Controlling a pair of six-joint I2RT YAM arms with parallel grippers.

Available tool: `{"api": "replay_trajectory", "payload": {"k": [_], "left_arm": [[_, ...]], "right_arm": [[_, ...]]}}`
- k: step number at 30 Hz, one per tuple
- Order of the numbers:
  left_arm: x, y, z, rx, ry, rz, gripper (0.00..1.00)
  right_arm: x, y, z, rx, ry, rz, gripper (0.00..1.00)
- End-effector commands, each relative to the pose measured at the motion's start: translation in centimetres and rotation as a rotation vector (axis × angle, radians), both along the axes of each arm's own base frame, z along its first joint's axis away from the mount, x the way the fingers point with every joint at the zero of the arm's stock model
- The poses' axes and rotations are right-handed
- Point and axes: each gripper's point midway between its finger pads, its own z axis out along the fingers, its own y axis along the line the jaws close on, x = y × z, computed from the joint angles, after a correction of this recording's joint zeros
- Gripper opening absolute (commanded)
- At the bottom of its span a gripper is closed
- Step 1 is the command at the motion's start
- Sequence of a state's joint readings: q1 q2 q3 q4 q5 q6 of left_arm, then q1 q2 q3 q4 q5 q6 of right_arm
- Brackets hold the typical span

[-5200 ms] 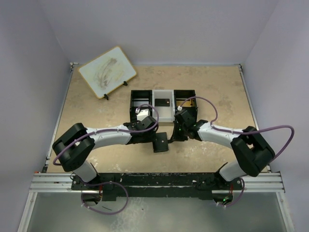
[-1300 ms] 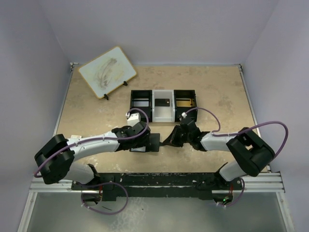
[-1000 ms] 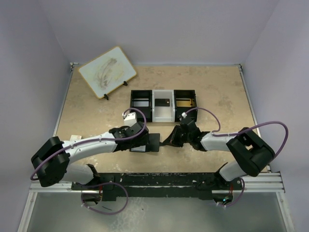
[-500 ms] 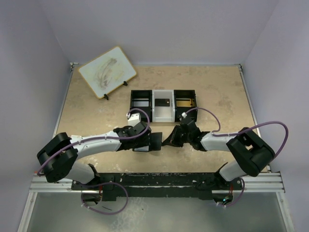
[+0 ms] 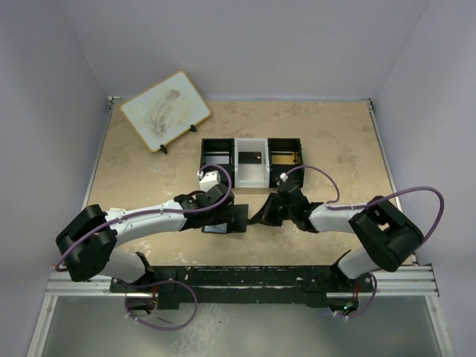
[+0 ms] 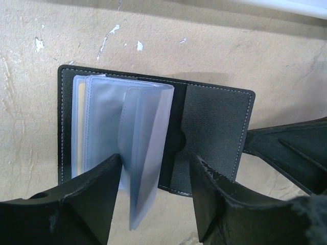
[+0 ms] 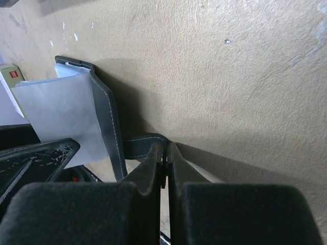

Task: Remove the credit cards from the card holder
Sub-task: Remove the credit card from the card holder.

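Observation:
The card holder (image 6: 214,127) lies open on the table, black outside, with pale blue-grey sleeve leaves (image 6: 102,122) fanned up from it. In the top view the card holder (image 5: 240,217) sits between the two arms. My left gripper (image 6: 157,159) hangs over it, open, and one upright pale leaf (image 6: 145,153) stands between its fingers. I cannot tell whether that leaf carries a card. My right gripper (image 7: 166,153) is shut on the holder's black strap (image 7: 135,145) and pins it at the table. One dark credit card (image 5: 251,158) lies in the tray's white middle compartment.
The three-compartment tray (image 5: 251,182) stands just behind the holder, its right compartment holding something yellowish (image 5: 285,158). A whiteboard on a stand (image 5: 165,110) is at the back left. A small white-and-red box (image 7: 13,75) shows at the left edge of the right wrist view.
My left gripper has risen slightly over the open holder, and its jaws have narrowed around the upright leaf. The right gripper has kept its hold on the strap while moving a little.

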State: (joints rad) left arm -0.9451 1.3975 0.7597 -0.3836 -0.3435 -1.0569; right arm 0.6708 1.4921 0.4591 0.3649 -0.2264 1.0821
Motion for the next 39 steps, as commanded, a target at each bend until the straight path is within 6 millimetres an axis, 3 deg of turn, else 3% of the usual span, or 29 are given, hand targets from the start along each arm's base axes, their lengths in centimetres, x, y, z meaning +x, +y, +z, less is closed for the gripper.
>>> {"api": "replay_trajectory", "payload": {"k": [1,8,14,20,24,28,33,36,39], "left_arm": [[0.6,-1.7,2.2,-0.060,-0.040,-0.036,0.52],[0.2,-4.8,2.5,-0.192,-0.031,-0.122,0.45],[-0.1,-7.7,2.1,-0.358,-0.024,-0.148,0.49],[0.0,-5.8,-0.5,-0.246,-0.004,-0.100,0.50],[-0.2,-5.5,-0.5,-0.254,-0.003,-0.096,0.50],[-0.4,-4.9,-0.6,-0.255,-0.007,-0.081,0.42],[-0.6,-4.8,-0.7,-0.249,0.002,-0.085,0.35],[-0.7,-4.8,-0.9,-0.242,0.007,-0.090,0.31],[-0.8,-4.9,-1.3,-0.233,0.019,-0.100,0.29]], "right_arm": [[-1.1,-1.7,-2.4,-0.106,0.063,-0.005,0.00],[-1.0,-1.5,-2.2,-0.098,0.058,-0.001,0.00],[-0.7,-1.4,-0.7,-0.045,0.009,-0.029,0.04],[0.1,-1.8,0.5,-0.080,-0.020,-0.045,0.09],[1.0,-1.6,2.5,-0.091,-0.069,-0.037,0.12],[2.4,-1.4,5.1,-0.084,-0.123,-0.060,0.10],[3.2,0.6,8.2,0.031,-0.200,-0.020,0.05],[3.5,1.2,8.2,0.028,-0.204,0.005,0.07],[3.9,1.0,7.8,0.004,-0.203,-0.004,0.17]]}}
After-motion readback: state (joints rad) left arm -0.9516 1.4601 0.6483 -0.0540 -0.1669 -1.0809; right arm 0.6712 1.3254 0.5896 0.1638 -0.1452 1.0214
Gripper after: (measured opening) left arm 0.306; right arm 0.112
